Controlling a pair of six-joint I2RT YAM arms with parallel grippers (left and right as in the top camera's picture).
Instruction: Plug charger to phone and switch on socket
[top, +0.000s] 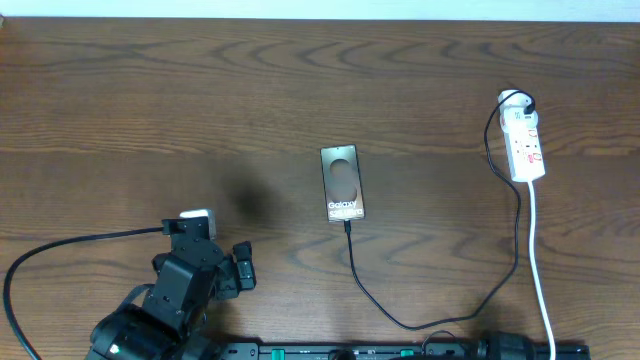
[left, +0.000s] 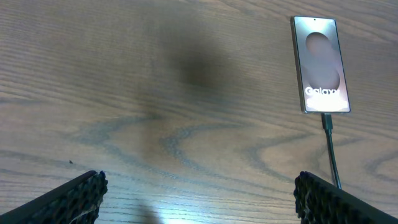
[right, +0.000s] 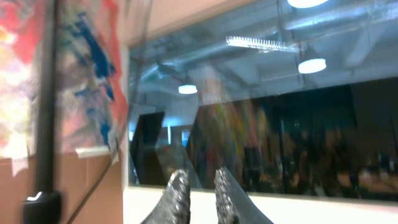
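Two grippers noted.

Left gripper (left: 199, 186): jaws spread wide. Its ribbed black fingers (left: 78, 200) sit at the two lower corners of the wrist view, with bare table (left: 124, 93) between them. It holds nothing and touches nothing. From overhead it sits low at the near left of the table, well apart from the phone (top: 342, 184).

Right gripper (right: 200, 186): fingers (right: 177, 199) drawn close, only a narrow slit between the tips, nothing in it. Its camera looks off the table at a large window (right: 280, 124) with ceiling lights (right: 311, 65). This gripper does not show in the overhead view.

Phone: flat, face up, mid-table, "Galaxy" lettering at its near end.

Charger (top: 400, 318): the connector tip meets the phone's near edge and looks seated in both views. The cable runs toward the robot, curves right, then climbs to the black plug (top: 527, 103) in the socket (top: 527, 145) at far right.

Socket: its white cord (top: 541, 280) drops to the near table edge. Switch position is too small to tell.
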